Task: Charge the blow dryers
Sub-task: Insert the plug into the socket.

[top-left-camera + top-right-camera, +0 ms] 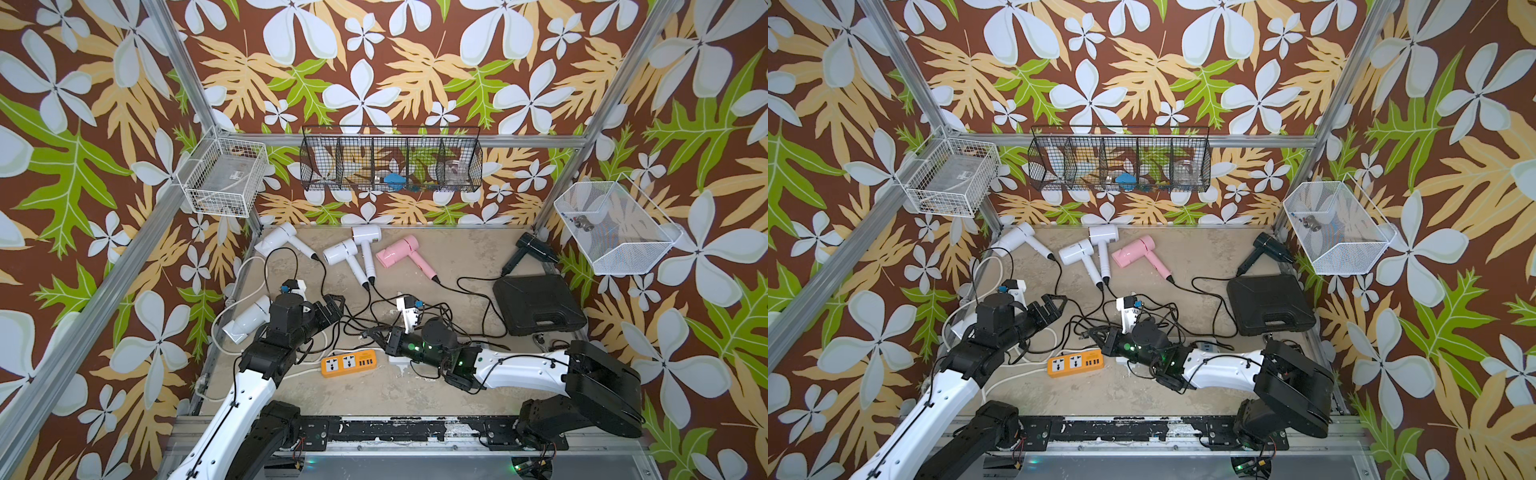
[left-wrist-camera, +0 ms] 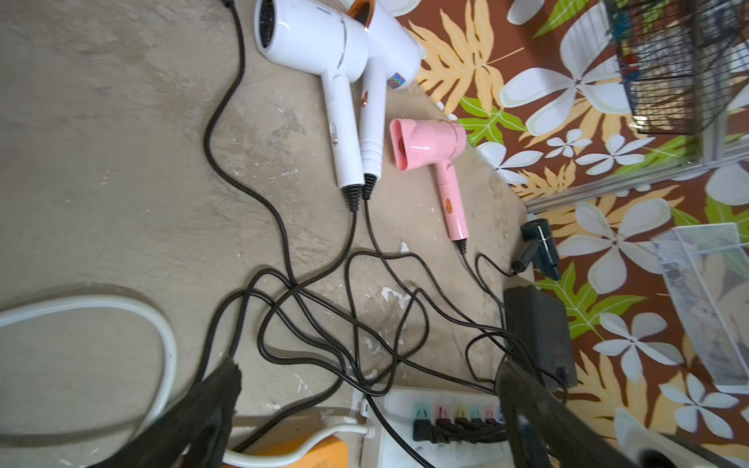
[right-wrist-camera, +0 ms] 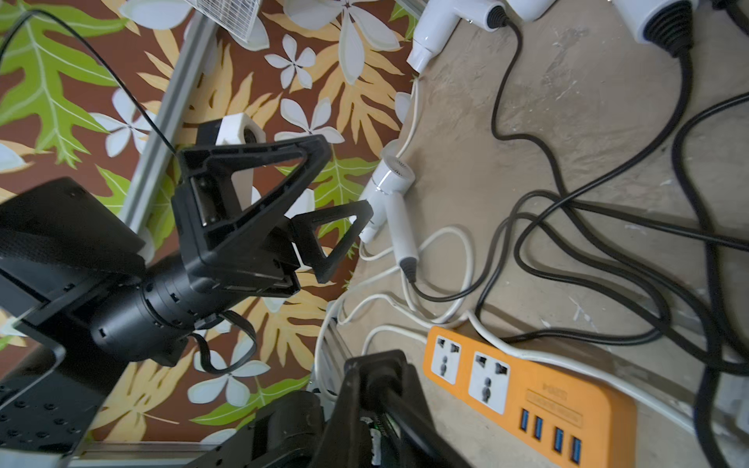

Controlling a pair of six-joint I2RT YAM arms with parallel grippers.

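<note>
Six blow dryers lay on the table, none of them held: three white ones and the pink one in a row near the far edge, the black one in the far right corner just beyond a black case, the fourth white one at the left edge beside the left arm; their handles mostly pointed inward, likely so that the thin cords could reach the white power strip, where several plugs sat in a row; the orange power strip showed empty sockets; the right gripper, well above the tangle, was pinched narrowly on what looked like a black plug, apparently to steer it to a socket; the left gripper hung wide open and empty above the cords, nearer the handles of the far row's middle white dryers than the left-edge dryer.
</note>
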